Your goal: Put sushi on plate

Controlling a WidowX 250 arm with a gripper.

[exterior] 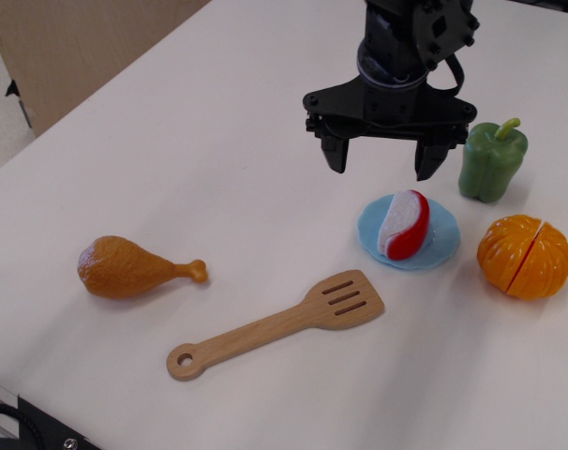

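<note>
red-topped and white-bodied, the sushi [404, 225] lies on the light blue plate [441, 246], right of centre in the frame, resting near the plate's left half with its red curve facing right. the gripper [385, 159] hangs above and a little upper left of it, jaws spread wide and holding nothing, clear of both plate and toy. judging by this, the placing looks done and the step in hand is the retreat. to do it well, the arm should lift straight up with the jaws kept apart, so neither finger clips the sushi or nudges the plate. the green pepper [491, 159] stands just right of the right finger, so any sideways drift that way risks a knock. the orange pumpkin toy [525, 255], wooden spatula [279, 324] and drumstick [129, 267] sit lower on the counter [200, 141], well out of the way.
</note>
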